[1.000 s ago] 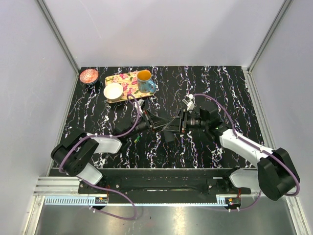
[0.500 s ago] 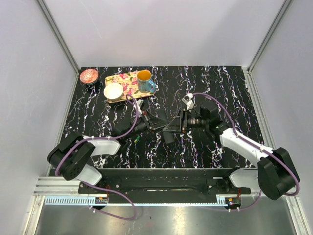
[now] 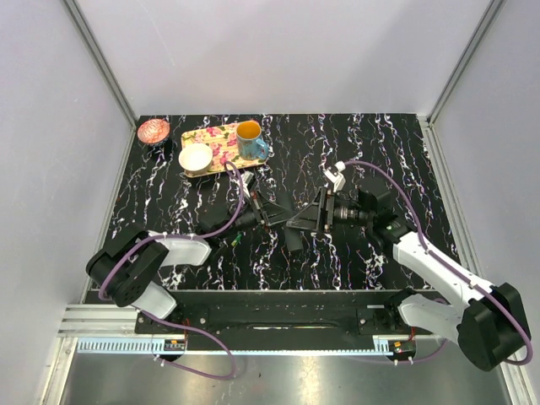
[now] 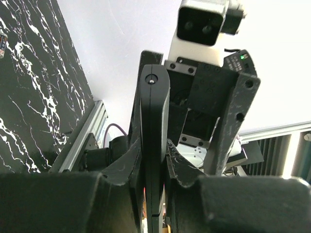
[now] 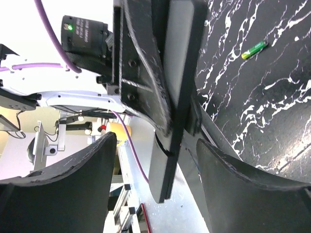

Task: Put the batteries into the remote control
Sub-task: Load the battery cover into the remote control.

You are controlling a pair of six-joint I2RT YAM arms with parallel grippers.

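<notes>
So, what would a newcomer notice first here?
Mid-table, the left gripper is clamped on the black remote control, held on edge, while the right gripper, open, flanks it. One green-and-yellow battery lies loose on the table to their left.

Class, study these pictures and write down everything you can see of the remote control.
The remote control is a thin, flat black slab that looks like plastic, with rounded corners and a small round dot near one end. It stands on edge, clamped across its thickness by the left gripper, over the middle of the marbled table. The right gripper straddles its other end with jaws open, not visibly touching it. No battery recess can be made out from these angles.
</notes>
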